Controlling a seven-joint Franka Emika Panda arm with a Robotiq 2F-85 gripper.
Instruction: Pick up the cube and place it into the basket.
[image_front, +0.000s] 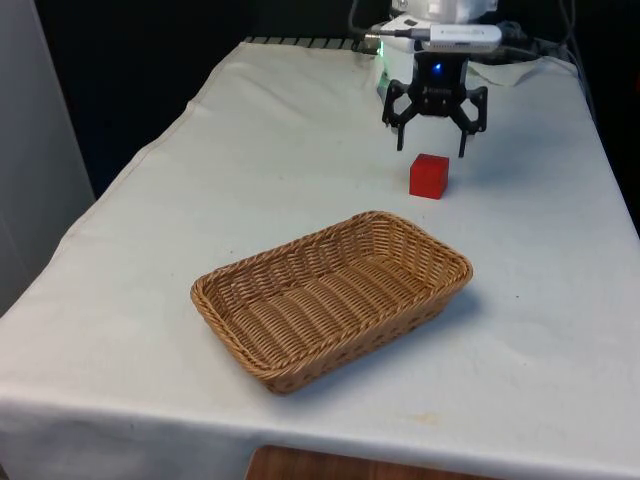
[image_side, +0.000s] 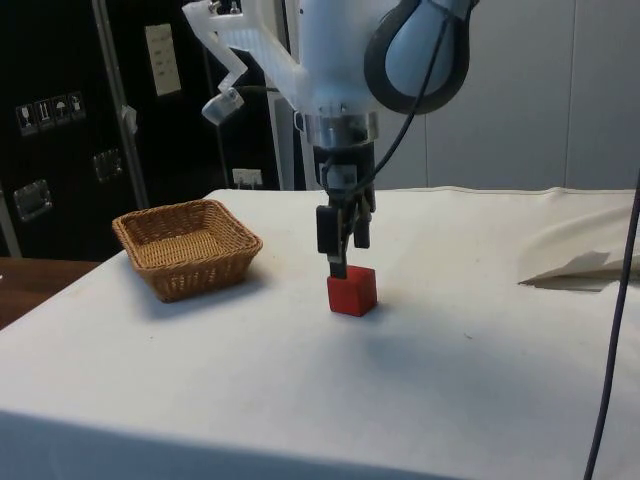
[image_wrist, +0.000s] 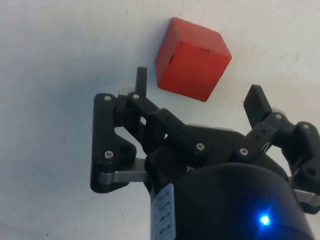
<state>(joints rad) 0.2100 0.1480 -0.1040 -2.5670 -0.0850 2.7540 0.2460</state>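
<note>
— What is carrying everything in front of you?

— A long table under a white cloth (image_front: 230, 190) is lying before me, the cloth hanging over its edges and creasing a little at the far corners.

— And what is resting on it?

— Two things. A small red cube with flat matte faces (image_front: 428, 176) is sitting on the cloth toward my end, turned slightly askew. An oblong basket of woven tan wicker (image_front: 331, 297) is standing well apart from it, toward the opposite end, upright and set at an angle to the table's edges. In the side view the cube (image_side: 351, 291) is casting a faint shadow on the cloth close around it.
</note>
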